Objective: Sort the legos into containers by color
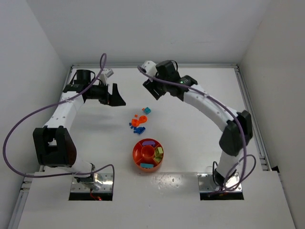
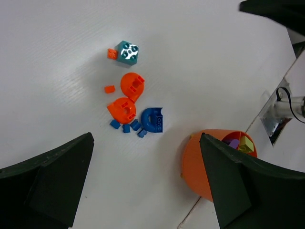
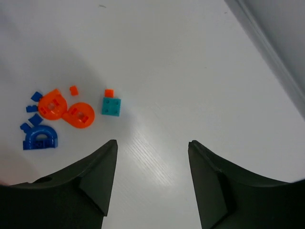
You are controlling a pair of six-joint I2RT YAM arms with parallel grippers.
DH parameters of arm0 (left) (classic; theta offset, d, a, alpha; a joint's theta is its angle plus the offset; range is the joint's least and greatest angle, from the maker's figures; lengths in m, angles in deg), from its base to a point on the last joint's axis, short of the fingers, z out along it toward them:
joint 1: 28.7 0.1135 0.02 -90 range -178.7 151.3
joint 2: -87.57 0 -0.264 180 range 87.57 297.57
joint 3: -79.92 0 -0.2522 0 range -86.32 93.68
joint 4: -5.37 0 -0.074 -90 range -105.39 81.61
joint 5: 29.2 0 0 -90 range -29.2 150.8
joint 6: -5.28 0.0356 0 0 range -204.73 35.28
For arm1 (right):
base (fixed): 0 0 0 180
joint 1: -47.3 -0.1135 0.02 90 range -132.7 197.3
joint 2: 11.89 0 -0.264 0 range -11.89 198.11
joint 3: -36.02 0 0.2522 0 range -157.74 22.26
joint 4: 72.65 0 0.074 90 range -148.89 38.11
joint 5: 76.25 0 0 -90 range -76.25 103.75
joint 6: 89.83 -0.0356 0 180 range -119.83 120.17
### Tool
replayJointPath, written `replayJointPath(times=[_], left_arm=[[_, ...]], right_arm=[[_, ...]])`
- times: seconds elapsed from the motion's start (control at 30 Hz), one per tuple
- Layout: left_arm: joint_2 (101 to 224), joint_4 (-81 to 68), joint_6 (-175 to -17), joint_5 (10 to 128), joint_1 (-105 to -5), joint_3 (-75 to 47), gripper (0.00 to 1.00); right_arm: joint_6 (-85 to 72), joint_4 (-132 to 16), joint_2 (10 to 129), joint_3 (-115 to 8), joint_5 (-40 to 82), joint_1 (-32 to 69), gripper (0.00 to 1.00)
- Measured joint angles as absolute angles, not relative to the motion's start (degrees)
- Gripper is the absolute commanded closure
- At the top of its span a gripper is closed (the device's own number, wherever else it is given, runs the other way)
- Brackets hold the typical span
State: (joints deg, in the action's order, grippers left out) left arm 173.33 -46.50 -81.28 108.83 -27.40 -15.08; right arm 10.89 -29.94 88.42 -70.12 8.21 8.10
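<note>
From above, the orange tray (image 1: 135, 152) sits mid-table (image 1: 200, 143), with loose legos (image 1: 138, 123) at its 12 o'clock. The left gripper (image 1: 117, 98) is at the pile's 10 o'clock and the right gripper (image 1: 152, 89) at its 1 o'clock.

In the left wrist view, the left gripper's jaws are spread and empty. The tray is at the pile's 4 o'clock.

In the right wrist view, the jaws are parted and hold nothing. A teal brick (image 3: 111, 106) lies at 3 o'clock of the orange pieces (image 3: 80, 115), and a blue arch (image 3: 40, 138) at their 7 o'clock.
</note>
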Motion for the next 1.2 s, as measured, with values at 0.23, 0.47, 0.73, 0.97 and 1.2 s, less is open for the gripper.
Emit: replayJointPath(times=[0.23, 0.47, 0.73, 0.97, 1.2], left_arm=[[173.5, -44.4, -83.7, 102.9, -27.2, -14.0, 0.0], [173.5, -42.4, -85.3, 101.3, -26.3, -14.0, 0.0], [175.2, -42.0, -85.2, 101.8, -26.1, -14.0, 0.0], [175.5, -42.0, -85.2, 102.1, -25.7, -14.0, 0.0], [175.5, -42.0, -85.2, 102.2, -24.5, -14.0, 0.0]], right_arm=[[6.2, -25.5, 105.6, -80.0, 21.7, 11.6, 0.37], [6.0, -21.7, 114.7, -83.4, 27.8, 11.9, 0.32], [5.9, -20.9, 118.1, -87.1, 29.8, 12.4, 0.22], [5.9, -21.2, 121.6, -88.7, 30.3, 12.8, 0.24], [5.9, -21.1, 123.7, -88.7, 30.2, 13.1, 0.29]])
